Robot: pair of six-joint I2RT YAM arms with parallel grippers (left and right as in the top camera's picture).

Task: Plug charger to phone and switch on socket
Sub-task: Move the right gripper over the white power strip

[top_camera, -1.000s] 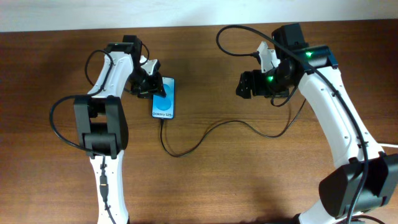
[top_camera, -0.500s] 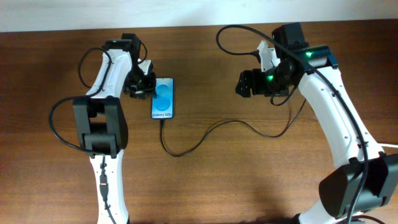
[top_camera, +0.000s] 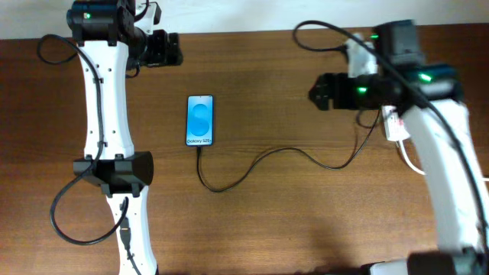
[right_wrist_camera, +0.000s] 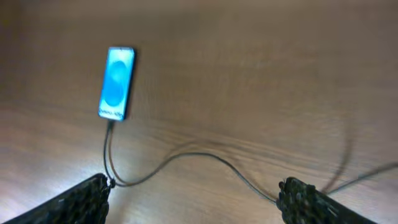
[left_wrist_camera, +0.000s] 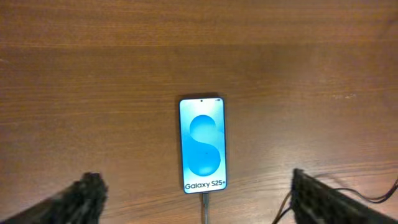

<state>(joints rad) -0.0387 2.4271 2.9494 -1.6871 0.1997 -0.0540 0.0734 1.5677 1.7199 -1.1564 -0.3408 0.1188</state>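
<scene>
The phone (top_camera: pixel 200 120) lies flat on the wooden table with its blue screen up. It also shows in the left wrist view, phone (left_wrist_camera: pixel 202 144), and small in the right wrist view, phone (right_wrist_camera: pixel 117 83). The thin black charger (top_camera: pixel 263 159) is plugged into the phone's lower end, loops across the table and runs off to the right. My left gripper (top_camera: pixel 166 50) hangs open and empty near the far edge, well away from the phone. Right of centre, my right gripper (top_camera: pixel 319 90) is open and empty too. Only a white piece of the socket (top_camera: pixel 393 126) shows under my right arm.
A thick white cord (top_camera: pixel 410 158) curves off the table's right side. The robots' own black cables arc above both arms. A pale wall borders the table's far edge. Bare wood lies between the phone and the right arm.
My left gripper has let go beside the phone, opened wide and risen well above the table. The right arm has shifted right. The phone and its plugged cable stay put.
</scene>
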